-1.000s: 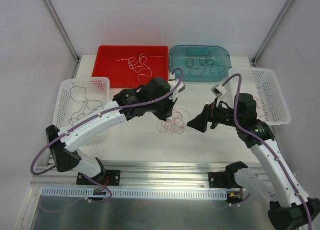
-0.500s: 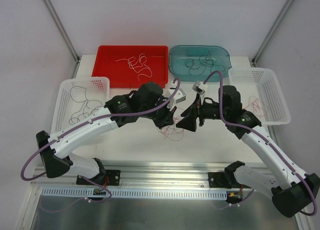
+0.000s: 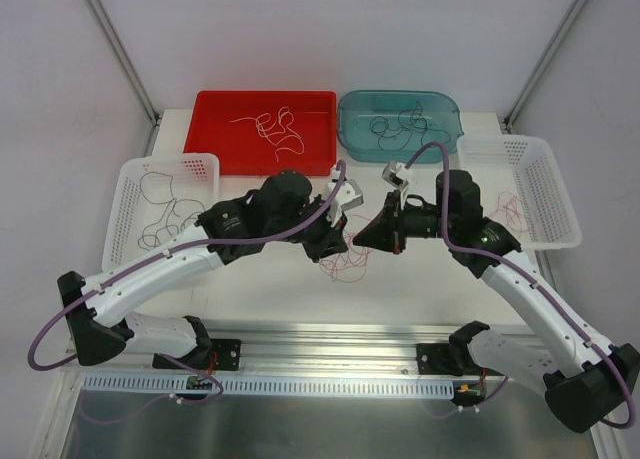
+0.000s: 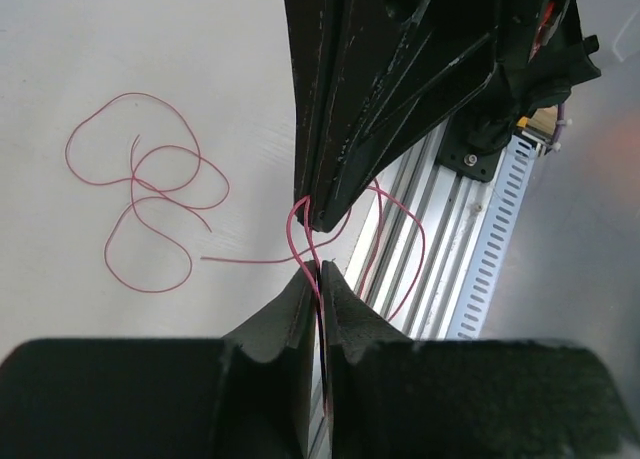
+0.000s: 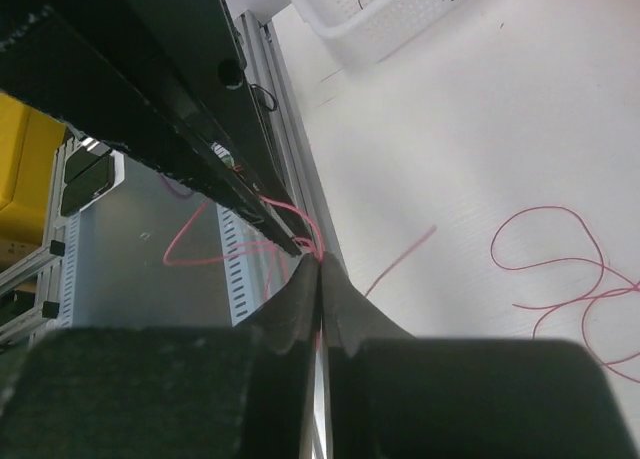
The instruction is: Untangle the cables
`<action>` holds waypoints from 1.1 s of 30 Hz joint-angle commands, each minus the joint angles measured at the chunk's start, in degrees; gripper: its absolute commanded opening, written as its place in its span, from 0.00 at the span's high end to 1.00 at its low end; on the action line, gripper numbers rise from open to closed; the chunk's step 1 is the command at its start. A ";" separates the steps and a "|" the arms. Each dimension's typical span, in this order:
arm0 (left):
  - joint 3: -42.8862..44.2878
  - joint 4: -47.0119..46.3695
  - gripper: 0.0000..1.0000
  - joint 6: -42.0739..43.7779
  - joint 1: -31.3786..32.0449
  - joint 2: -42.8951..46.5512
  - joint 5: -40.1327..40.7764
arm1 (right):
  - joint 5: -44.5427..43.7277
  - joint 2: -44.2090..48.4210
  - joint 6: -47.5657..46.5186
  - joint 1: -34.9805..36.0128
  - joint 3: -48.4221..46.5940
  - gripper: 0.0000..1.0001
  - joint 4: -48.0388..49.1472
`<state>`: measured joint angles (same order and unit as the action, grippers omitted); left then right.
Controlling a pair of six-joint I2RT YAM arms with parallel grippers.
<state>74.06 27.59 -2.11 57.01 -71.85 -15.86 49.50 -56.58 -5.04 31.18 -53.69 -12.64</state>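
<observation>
A white desk (image 3: 430, 279) is seen from above, with two robot arms reaching inward from the bottom edge of the frame. Their hands meet tip to tip at the centre. The left hand (image 3: 347, 241) is clenched on a strand of the red-pink cables (image 3: 342, 261). The right hand (image 3: 363, 237) is clenched on the same bunch, just beside it. The rest of the bunch is spread in loose loops on the desk directly below the two hands in the frame.

In the left wrist view, a pink strand is pinched between the closed fingers (image 4: 285, 314), and the other hand's tip nearly touches them from above. More pink loops lie flat on the desk at the upper left of that view. In the right wrist view, the pink strand is held at the closed fingertips at the centre, with more loops at the right edge.

Four containers are set along the top of the overhead frame:
- A red tray (image 3: 215, 149) holds white cables (image 3: 270, 127).
- A teal tray (image 3: 450, 114) holds dark cables (image 3: 400, 127).
- A white basket (image 3: 200, 164) at the left holds black cables (image 3: 165, 204).
- A second white basket (image 3: 548, 194) at the right holds red cables (image 3: 512, 207).
</observation>
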 commanded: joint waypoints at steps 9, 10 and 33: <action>-1.37 -3.25 0.20 -0.88 -2.08 7.86 10.66 | -15.55 2.00 -4.45 0.02 -2.91 0.99 -7.65; -1.64 -3.68 0.12 -0.88 -2.43 9.52 11.28 | -20.09 2.00 -4.54 -0.06 -3.35 0.99 -9.75; -14.12 -4.13 0.01 -4.31 -23.87 14.38 39.41 | -76.14 -12.74 5.21 -41.10 -18.46 0.99 -17.69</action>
<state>61.87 24.36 -4.78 35.46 -58.00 21.02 -24.27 -65.23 -2.92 -5.37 -69.97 -32.73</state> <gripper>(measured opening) 0.990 0.016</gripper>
